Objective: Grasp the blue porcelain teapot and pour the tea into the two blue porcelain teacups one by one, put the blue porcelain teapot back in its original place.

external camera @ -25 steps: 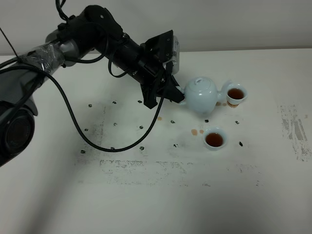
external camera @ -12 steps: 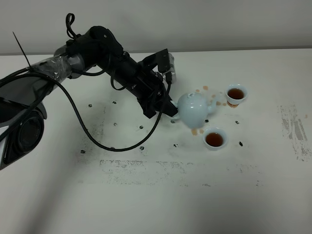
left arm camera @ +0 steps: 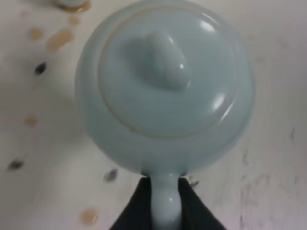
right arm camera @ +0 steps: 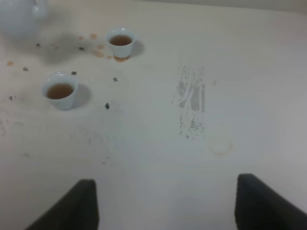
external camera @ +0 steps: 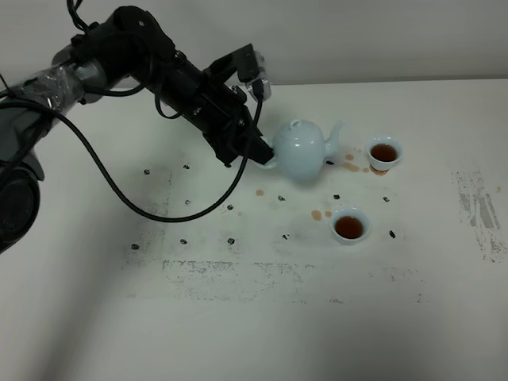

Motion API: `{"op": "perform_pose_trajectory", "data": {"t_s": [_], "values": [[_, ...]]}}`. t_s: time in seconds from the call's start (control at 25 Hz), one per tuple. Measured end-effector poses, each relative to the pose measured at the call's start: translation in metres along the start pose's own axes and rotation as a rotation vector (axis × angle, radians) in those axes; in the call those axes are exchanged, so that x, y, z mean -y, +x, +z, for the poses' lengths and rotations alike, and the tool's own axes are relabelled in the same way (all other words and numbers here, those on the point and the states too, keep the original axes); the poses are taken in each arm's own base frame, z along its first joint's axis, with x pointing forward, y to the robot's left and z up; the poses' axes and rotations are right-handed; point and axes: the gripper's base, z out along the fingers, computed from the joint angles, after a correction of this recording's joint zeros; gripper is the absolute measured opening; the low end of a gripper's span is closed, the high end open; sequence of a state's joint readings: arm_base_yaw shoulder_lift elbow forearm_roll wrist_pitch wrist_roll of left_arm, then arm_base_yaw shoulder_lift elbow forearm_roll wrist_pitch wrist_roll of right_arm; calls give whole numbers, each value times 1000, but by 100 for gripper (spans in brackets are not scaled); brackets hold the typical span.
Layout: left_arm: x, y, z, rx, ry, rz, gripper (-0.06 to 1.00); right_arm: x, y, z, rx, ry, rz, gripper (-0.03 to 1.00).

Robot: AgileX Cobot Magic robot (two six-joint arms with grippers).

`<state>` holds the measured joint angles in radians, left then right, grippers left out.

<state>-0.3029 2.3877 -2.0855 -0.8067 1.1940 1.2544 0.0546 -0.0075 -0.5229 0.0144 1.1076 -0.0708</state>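
both teacups, the far one (external camera: 384, 152) and the near one (external camera: 348, 226), already hold brown tea, so the left gripper (external camera: 260, 152), pinching the handle of the blue porcelain teapot (external camera: 300, 149) held upright left of them, should lower it level and gently, while the right gripper's (right arm camera: 165, 203) fingers stand spread.

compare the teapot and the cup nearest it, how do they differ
The teapot is far bigger than the far teacup. The teapot has a lid, spout and handle; the teacup is open and handleless. The left gripper holds the teapot; the teacup stands free, showing tea. Both are glossy pale blue.
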Motion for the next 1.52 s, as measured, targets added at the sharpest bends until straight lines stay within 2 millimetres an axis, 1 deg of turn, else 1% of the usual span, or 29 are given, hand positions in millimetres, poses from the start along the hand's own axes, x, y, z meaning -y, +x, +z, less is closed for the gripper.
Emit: {"op": "perform_pose_trajectory", "data": {"t_s": [0.08,0.28,0.4,0.64,1.28,1.52], "values": [[1,-1,-10,-23,-30,-19,0,0,0,0,0,0,0,58],[10,-15,-35,5,-74,-25,0,0,0,0,0,0,0,58],[15,-22,-42,30,-78,-19,0,0,0,0,0,0,0,58],[17,-26,-43,72,-64,44,0,0,0,0,0,0,0,58],[18,-28,-43,93,-57,47,0,0,0,0,0,0,0,58],[19,-31,-43,126,-45,41,0,0,0,0,0,0,0,58]]}}
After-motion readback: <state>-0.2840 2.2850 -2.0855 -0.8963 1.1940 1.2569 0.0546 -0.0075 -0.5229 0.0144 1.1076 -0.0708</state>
